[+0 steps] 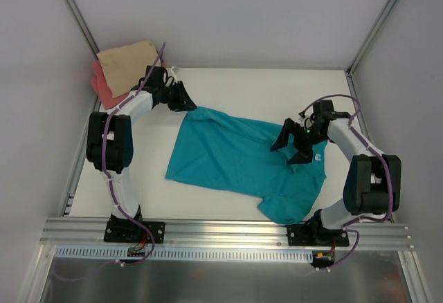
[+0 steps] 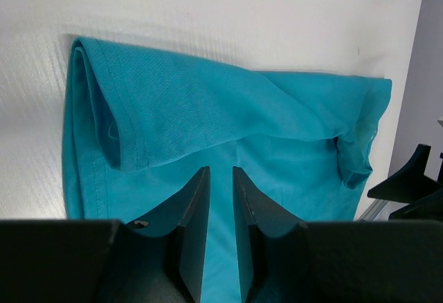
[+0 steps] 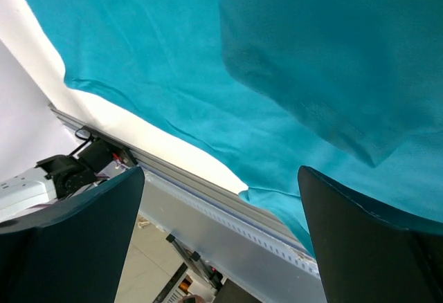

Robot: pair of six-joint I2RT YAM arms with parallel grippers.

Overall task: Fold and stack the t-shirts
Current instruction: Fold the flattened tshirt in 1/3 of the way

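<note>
The teal t-shirt (image 1: pixel 228 154) lies spread across the table, with one side folded over and its white neck label (image 1: pixel 318 156) at the right. It also shows in the left wrist view (image 2: pixel 208 95) and the right wrist view (image 3: pixel 208 54). My left gripper (image 1: pixel 185 101) sits at the shirt's far left corner. Its jaws are closed to a narrow slit with nothing between them (image 2: pixel 221 171). My right gripper (image 1: pixel 291 147) hovers over the shirt's right part, wide open and empty (image 3: pixel 220 171). The folded tan-beige t-shirt (image 1: pixel 128 64) lies on the coral-pink t-shirt (image 1: pixel 104 87) at the back left.
An aluminium rail (image 1: pixel 228 230) runs along the table's near edge, and the shirt's lower corner reaches it (image 3: pixel 277 199). White walls enclose the table on the left, back and right. The right arm's fingers (image 2: pixel 415 185) show at the right edge of the left wrist view.
</note>
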